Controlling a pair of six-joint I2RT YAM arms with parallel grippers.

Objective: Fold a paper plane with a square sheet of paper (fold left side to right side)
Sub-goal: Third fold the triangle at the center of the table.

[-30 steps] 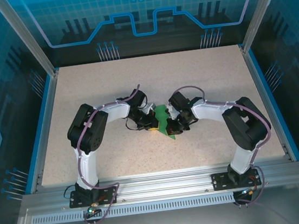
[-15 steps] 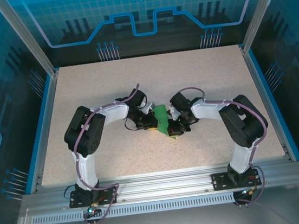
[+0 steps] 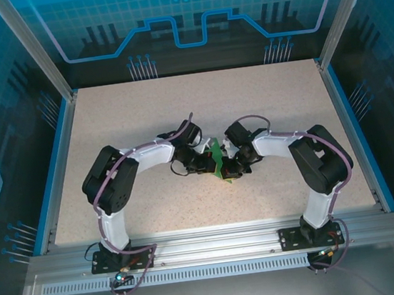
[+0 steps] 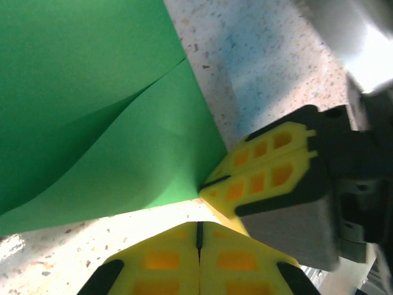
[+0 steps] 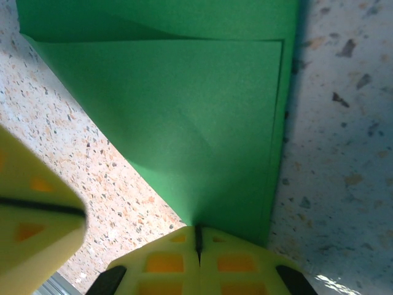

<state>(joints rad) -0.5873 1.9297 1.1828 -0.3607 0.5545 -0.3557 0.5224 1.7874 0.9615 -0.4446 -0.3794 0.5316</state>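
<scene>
1. Your green paper sheet [image 3: 217, 158] sits near the middle of the worktop [image 3: 143, 118], between the two arms where they meet.
2. From above, the left claw [image 3: 206, 163] is at the sheet's 9 o'clock side and the right claw [image 3: 229, 171] is at its 4 o'clock corner.
3. In the right wrist view, your right claw [image 5: 198, 236] is clamped on the sheet [image 5: 184, 104]. The paper's pointed corner runs straight into the seam between the yellow fingers at 6 o'clock.
4. That view also shows the sheet folded, with one layer lying over another and its edge set just inside the edge at 3 o'clock.
5. In the left wrist view, your left claw [image 4: 198, 243] has its fingers pressed together with nothing between them. A strip of bare worktop separates it from the paper's near edge.
6. In the same view the sheet [image 4: 92, 92] fills the 10 o'clock area with a curved flap across it, and the right claw [image 4: 212, 187] pinches its corner just beside your left fingertips.
</scene>
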